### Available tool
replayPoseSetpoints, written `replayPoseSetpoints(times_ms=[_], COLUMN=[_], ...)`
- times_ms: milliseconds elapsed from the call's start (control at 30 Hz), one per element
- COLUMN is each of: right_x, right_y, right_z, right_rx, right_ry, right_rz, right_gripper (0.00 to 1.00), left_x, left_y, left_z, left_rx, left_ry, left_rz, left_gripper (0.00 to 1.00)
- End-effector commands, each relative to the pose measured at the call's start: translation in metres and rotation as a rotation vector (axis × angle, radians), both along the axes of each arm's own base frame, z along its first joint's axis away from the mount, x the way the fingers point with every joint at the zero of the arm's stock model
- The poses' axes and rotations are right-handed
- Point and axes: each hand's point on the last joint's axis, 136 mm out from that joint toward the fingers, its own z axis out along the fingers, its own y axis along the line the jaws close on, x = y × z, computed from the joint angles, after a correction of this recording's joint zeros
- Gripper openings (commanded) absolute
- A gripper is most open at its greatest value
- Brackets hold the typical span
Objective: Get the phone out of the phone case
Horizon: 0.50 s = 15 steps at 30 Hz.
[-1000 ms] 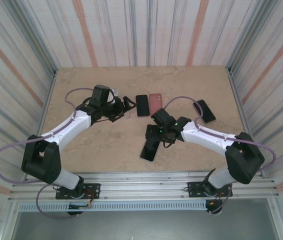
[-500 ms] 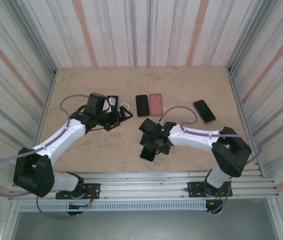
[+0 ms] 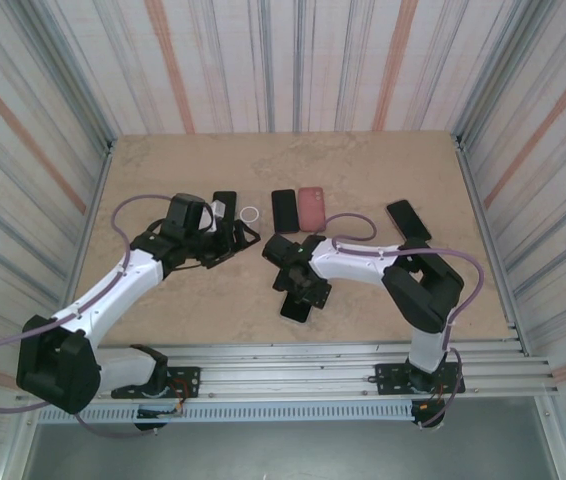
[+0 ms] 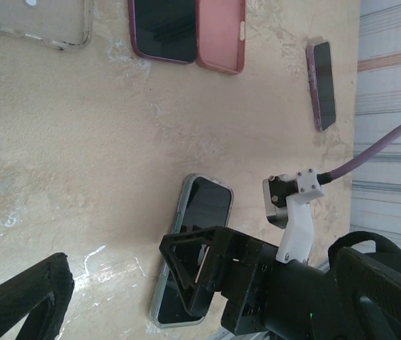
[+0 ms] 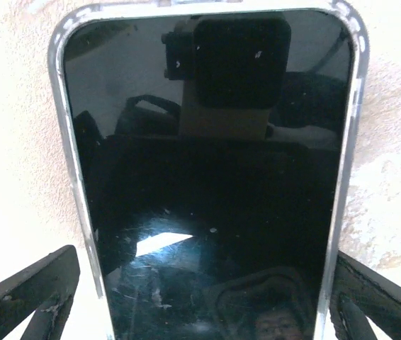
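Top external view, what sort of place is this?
Likely an enclosed robot test cell: striped panel walls box in a stone-look table, with a left arm and right arm bolted to a metal rail at its near edge.

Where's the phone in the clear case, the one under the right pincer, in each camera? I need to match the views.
Top external: the cased phone lies lower centre, angled, poking out below the right pincer.
Left wrist: lower centre, screen up, partly behind that pincer.
Right wrist: centre of the picture, a finger at each lower corner.
Shared landmark: the right pincer straddling it.
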Motion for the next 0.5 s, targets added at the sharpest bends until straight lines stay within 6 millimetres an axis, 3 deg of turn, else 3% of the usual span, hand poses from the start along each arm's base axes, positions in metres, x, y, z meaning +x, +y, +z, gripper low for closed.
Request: replayPoseSetpoints(times_ms=[0,200,467], right_x=[-0.008,-0.02,-0.023], right_y=[-0.004,-0.008,-0.018], right_z=[-0.008,-0.028,-0.04], right_rx=[-0.053,-0.089,-0.087], right_ry=[0.074,0.143,0.167], right_rz=[-0.017,-0.002,-0.003], right_gripper=[0.89,0.86,0.64], left_x=[-0.002,-0.003,-0.002], left_y=[0.009,0.009,0.008], left_z=[-0.002,-0.009,-0.011], left_rx=[0.037,0.035,0.017], left_ry=[-0.019,-0.019,-0.024], left_rz=[-0.001,0.0,0.003], left_gripper=[0.98,0.99,0.99])
